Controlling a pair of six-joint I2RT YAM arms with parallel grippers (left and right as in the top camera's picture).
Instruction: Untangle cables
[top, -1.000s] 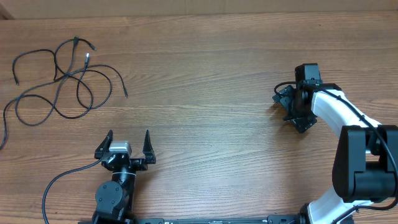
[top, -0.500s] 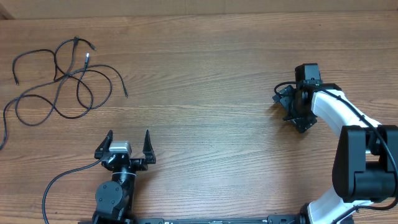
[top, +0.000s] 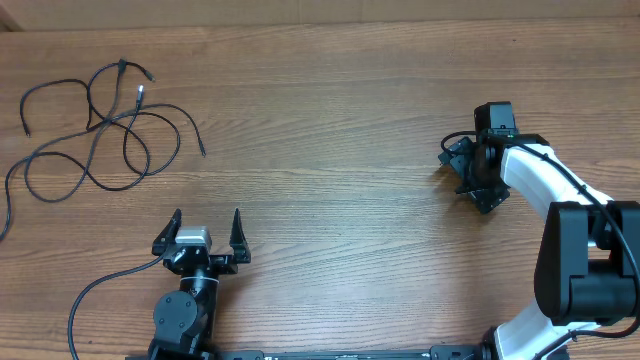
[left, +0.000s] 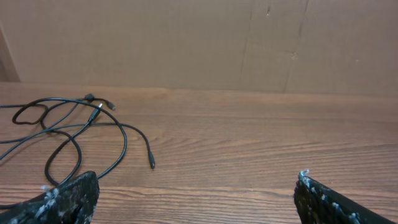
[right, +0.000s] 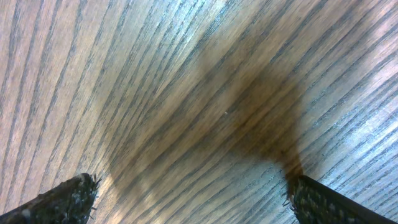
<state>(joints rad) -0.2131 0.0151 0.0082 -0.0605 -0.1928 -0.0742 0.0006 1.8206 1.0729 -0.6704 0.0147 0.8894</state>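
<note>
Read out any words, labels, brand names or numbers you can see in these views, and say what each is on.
None: no readable text, label or number shows on the cables, the table, the left gripper, the right gripper or the cardboard wall.

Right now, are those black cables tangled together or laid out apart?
Tangled. The cables loop across one another in a single loose heap, with plug ends sticking out.

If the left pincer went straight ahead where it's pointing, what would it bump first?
Probably the cardboard wall at the back, ahead of the left pincer; it would pass well above the cables.
</note>
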